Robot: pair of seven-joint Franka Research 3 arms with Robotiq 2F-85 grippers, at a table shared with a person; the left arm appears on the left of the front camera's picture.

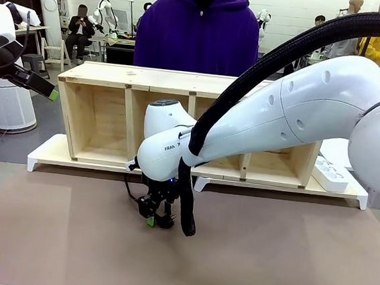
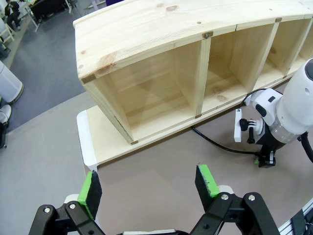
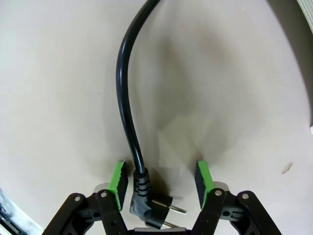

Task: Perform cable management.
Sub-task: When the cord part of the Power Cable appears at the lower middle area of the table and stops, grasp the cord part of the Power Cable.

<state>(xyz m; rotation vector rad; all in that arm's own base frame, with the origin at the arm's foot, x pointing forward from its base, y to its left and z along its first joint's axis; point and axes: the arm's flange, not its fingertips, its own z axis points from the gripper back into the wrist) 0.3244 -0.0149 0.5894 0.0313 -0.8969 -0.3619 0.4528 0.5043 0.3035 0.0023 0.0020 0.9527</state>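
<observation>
The cable is a thin black cord lying on the beige tabletop and ending in a black round plug with two metal pins. My right gripper is down at the table with its fingers apart on either side of the plug. The plug sits close against one green pad, and a clear gap separates it from the other. In the front view the right gripper is low in front of the wooden shelf, and the cable trails back toward it. My left gripper hangs open and empty, high at the left.
A long wooden shelf with several open compartments stands on a pale wooden base with white feet across the table's far side. A white power strip lies at its right end. A person in a purple hoodie stands behind it. The cable runs out from the shelf's front.
</observation>
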